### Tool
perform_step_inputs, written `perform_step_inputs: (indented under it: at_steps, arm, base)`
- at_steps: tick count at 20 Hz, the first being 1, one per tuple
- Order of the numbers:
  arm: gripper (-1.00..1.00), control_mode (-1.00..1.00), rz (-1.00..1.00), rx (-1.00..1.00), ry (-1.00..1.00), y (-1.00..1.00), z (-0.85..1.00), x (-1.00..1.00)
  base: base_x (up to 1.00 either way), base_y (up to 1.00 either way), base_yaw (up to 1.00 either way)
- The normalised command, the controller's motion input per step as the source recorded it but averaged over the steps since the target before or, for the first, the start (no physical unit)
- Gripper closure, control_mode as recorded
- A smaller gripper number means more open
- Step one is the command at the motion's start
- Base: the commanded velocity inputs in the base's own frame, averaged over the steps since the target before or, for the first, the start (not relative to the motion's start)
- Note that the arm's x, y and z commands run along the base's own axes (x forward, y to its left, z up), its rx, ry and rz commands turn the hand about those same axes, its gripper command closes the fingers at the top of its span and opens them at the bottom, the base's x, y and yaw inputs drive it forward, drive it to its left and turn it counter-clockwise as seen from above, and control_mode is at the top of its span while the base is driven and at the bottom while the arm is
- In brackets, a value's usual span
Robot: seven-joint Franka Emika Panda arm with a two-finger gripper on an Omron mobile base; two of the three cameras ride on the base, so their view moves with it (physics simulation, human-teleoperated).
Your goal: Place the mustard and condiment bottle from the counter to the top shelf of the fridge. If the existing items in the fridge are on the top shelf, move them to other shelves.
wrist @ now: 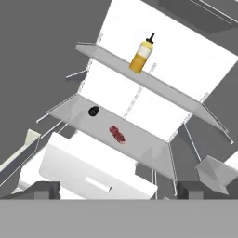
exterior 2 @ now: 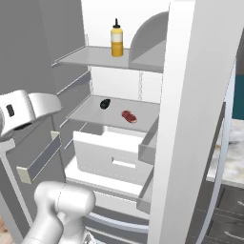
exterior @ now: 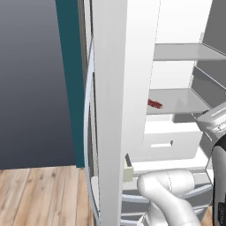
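Observation:
A yellow mustard bottle [exterior 2: 116, 43] [wrist: 142, 55] with a dark nozzle stands upright on the fridge's top shelf [exterior 2: 90, 56] [wrist: 176, 95], towards its left. One shelf down [exterior 2: 109, 119] [wrist: 144, 142] lie a small red item [exterior: 154, 103] [exterior 2: 128, 116] [wrist: 117, 133] and a small dark round item [exterior 2: 104, 103] [wrist: 93, 110]. My gripper [wrist: 121, 190] hangs in front of the open fridge, well short of the shelves, open, with nothing between its fingertips [wrist: 46, 188]. My wrist [exterior 2: 21, 112] is at the left of the right base view.
A white drawer [exterior 2: 114, 157] [wrist: 83, 172] [exterior: 170, 139] sits under the lower shelf. The left fridge door with its bins [exterior 2: 40, 159] stands open beside my arm. The right door's white edge [exterior 2: 186, 119] [exterior: 110, 110] is close by. Wooden floor [exterior: 39, 194] lies to the left.

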Motion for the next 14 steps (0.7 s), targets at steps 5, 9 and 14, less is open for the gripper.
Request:
perform_step_inputs:
  at_steps: [5,9,14]
  arm:
    - [-1.00,-1.00,0.00,0.00,0.00,0.00,0.00,0.00]
    - [-1.00,1.00,0.00,0.00,0.01,0.00,-0.01,-0.24]
    - [-1.00,1.00,0.00,0.00,0.00,0.00,0.00,0.00]
  base:
    - [0.00,0.00,0.00]
    - [-0.22,0.00,0.00]
    - [-1.00,-0.12,0.00]
